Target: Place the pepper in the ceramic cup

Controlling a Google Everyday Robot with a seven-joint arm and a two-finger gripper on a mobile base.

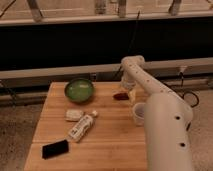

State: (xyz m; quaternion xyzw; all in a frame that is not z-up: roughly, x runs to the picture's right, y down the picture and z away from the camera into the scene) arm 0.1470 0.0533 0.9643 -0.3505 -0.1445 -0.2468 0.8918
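Note:
The pepper is a small dark red-brown piece lying on the wooden table, right of the green bowl. The ceramic cup is whitish and stands upright in front and to the right of the pepper, its right side hidden by my arm. My gripper hangs down from the arm's bend, just right of the pepper and close to the table top, behind the cup.
A green bowl stands at the back left. A white bottle lies on its side mid-table, with a small white packet beside it. A black phone lies at the front left. My white arm covers the table's right side.

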